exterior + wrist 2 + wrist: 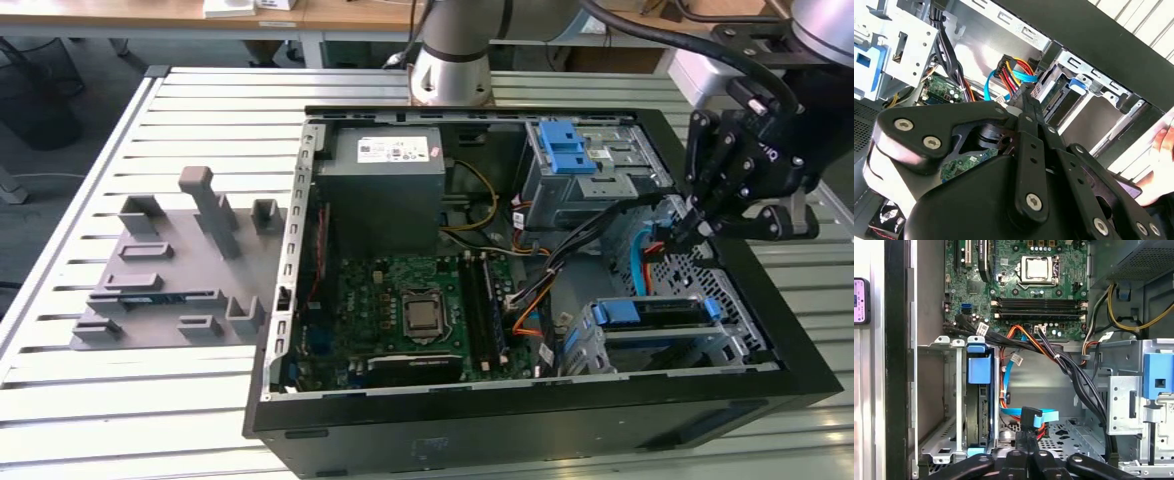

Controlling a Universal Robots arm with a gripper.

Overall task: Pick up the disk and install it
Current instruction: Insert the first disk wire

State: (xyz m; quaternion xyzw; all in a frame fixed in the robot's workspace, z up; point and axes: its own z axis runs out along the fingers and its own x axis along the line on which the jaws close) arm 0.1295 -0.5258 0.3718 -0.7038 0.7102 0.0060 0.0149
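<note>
The black multi-link tool [678, 236] hangs inside the open black computer case [747, 300], at about 3 o'clock of the case in the exterior view. In both wrist views its fingers [1023, 107] look drawn narrow, tips together, with nothing visibly between them. The tips point down at a flat blue data cable [1026, 416] and its connector on the perforated case floor.

The disk, a silver hard drive with blue plastic side rails [651, 313], appears to sit on edge in the bare-metal drive cage [954, 390] at about 4 o'clock of the case. It is just beside the tool, not in it.

Risks, as I judge them:
1. The tips are almost touching the blue cable and the red and orange wires [1011, 335], so any descent could snag or pinch them.
2. The thick black cable bundle [1074, 377] crosses between the cage and the blue-latched metal drive bay [581, 165], crowding any sideways reach.
3. The cage walls leave little room for fingers around the disk, so a skewed approach could strike metal.

Elsewhere are a grey box power supply [387, 180] at 11 o'clock, a green motherboard [400, 310], and a grey moulded fixture [174, 270] on the slatted table [200, 120].
</note>
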